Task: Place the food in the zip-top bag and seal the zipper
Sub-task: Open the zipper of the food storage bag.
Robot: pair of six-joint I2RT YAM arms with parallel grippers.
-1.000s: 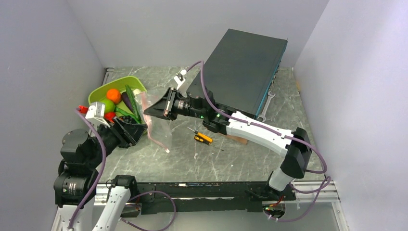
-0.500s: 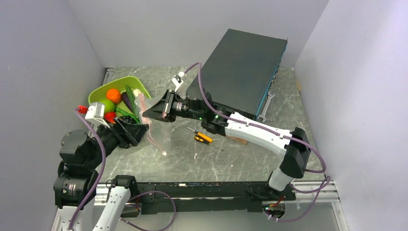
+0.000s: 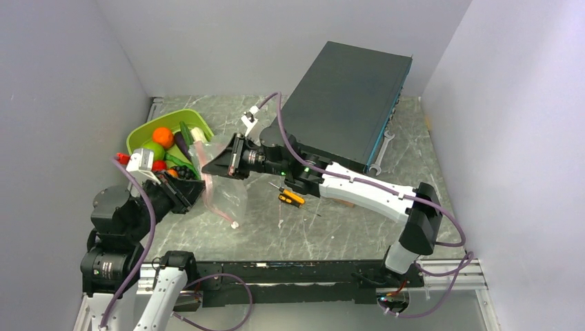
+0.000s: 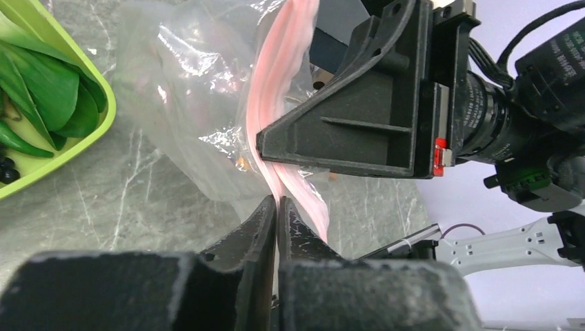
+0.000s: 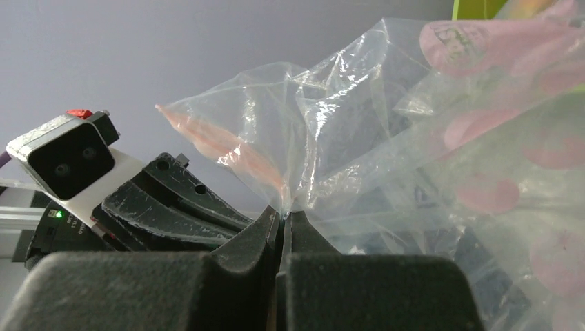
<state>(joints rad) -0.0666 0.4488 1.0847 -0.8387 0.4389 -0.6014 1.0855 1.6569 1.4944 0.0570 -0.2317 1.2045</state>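
The left gripper (image 4: 276,207) is clamped on the zipper (image 4: 276,103), and the right gripper (image 5: 283,221) pinches the bag (image 5: 359,138) near the bench's left edge. The print on one pink dot (image 5: 455,41) is too blurred to read. The left arm partly hides the food (image 3: 163,136).

Open table (image 3: 345,224) lies along the near edge and right of the screwdriver (image 3: 291,197). The black case (image 3: 348,96) blocks the far right; the lime-green tray (image 3: 176,114) and zip-top bag (image 3: 227,196) crowd the left.
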